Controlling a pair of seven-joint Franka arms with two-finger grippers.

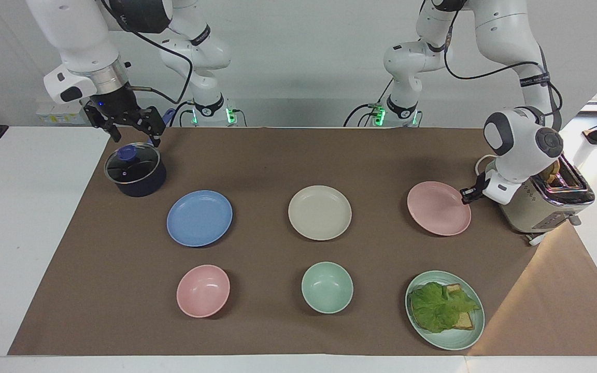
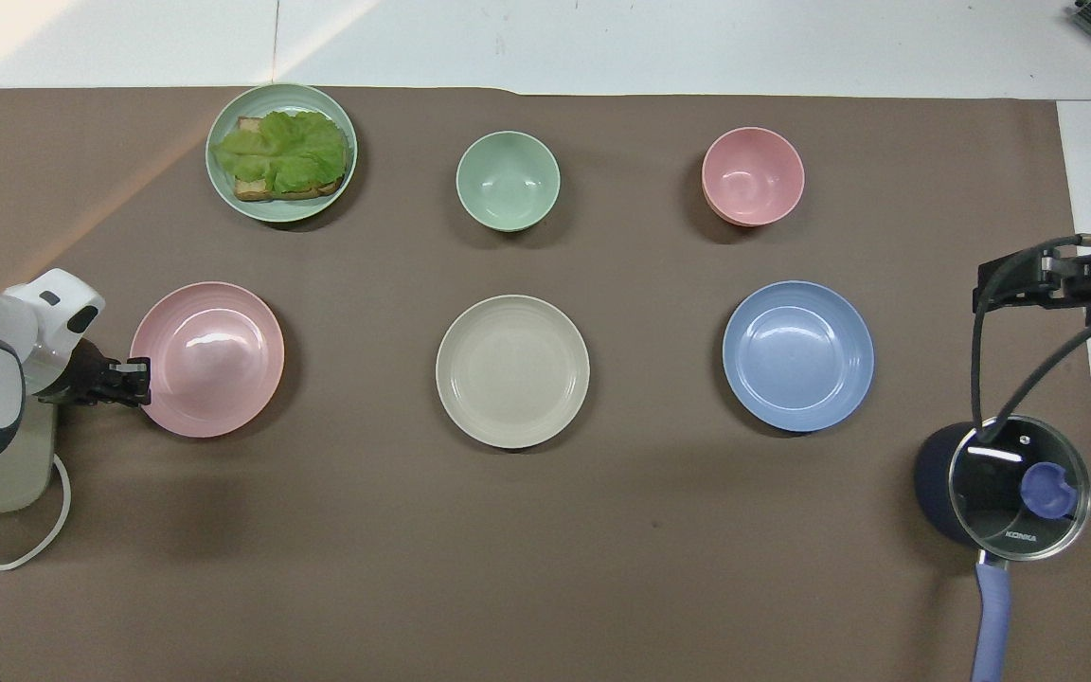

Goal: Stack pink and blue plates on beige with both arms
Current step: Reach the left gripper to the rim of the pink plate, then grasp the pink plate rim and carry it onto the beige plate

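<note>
At the mat's [image 1: 278, 155] edge nearest the robots, a lidded pot [image 1: 135, 171] sits under the right gripper [image 1: 131, 127], which waits with jaws spread. A toaster [image 1: 547, 204] holding bread crowds the left arm's end. There the left gripper [image 1: 466, 196] is clamped on the pink plate's [image 1: 438, 209] rim. The beige plate [image 1: 320, 212] lies mid-mat, the blue plate [image 1: 199, 217] toward the right arm's end. Farther out: a pink bowl [image 1: 203, 290], a mint bowl [image 1: 327, 287], and a mint plate [image 1: 451, 339] carrying lettuce on toast [image 1: 441, 306].

I see white table [image 1: 29, 233] | brown mat [image 1: 278, 155] covers it | on mat: blue plate [image 1: 199, 217], beige plate [image 1: 320, 212], pink bowl [image 1: 203, 290], green bowl [image 1: 327, 287], sandwich plate [image 1: 462, 339], pot [image 1: 140, 184], toaster [image 1: 542, 212]
</note>
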